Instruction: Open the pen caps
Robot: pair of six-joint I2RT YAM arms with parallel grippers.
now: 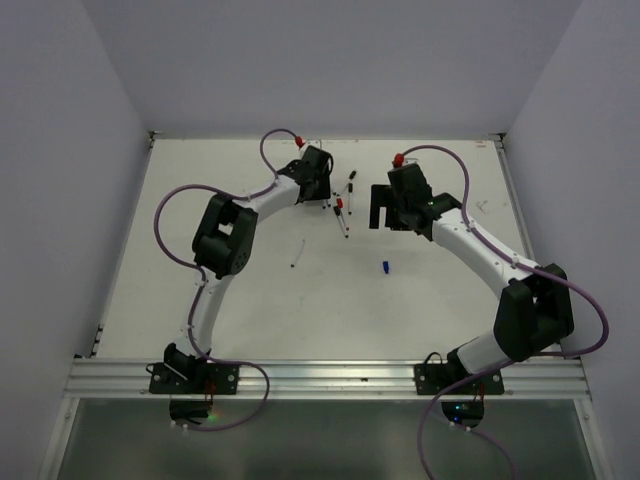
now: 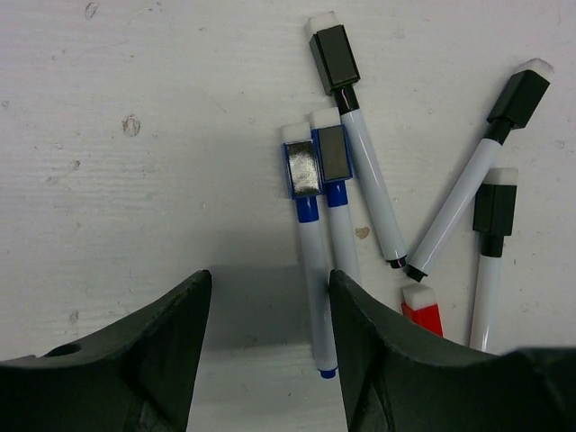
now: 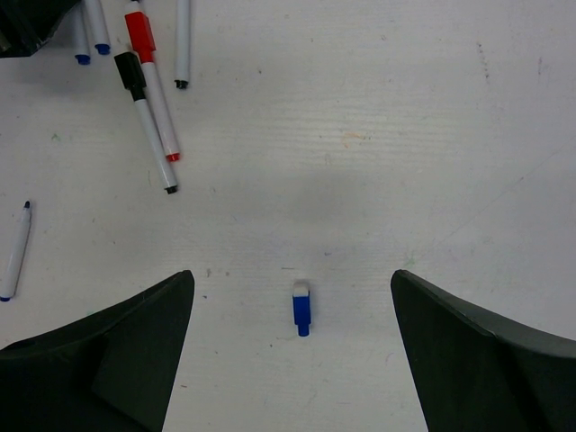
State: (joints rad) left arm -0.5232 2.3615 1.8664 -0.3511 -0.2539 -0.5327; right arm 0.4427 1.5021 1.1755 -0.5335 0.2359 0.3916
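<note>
1 blue cap [image 3: 301, 309] off its pen, lying flat, alone on table [image 3: 432, 135]. Rest sit on pens [image 2: 373, 193], clustered: 2 blue caps [image 2: 301, 168] side by side, 4 black caps [image 2: 334, 56], 1 red cap [image 2: 422, 317].

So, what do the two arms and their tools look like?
The left arm and right arm both have white links and black joint housings. A purple cable loops along each, ending in a red plug near the wrist. The left tool and right tool have dark, wedge-shaped fingers.

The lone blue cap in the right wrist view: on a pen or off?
Off. The blue cap lies alone on the table, no barrel in it; an uncapped pen lies well apart, tip bare.
</note>
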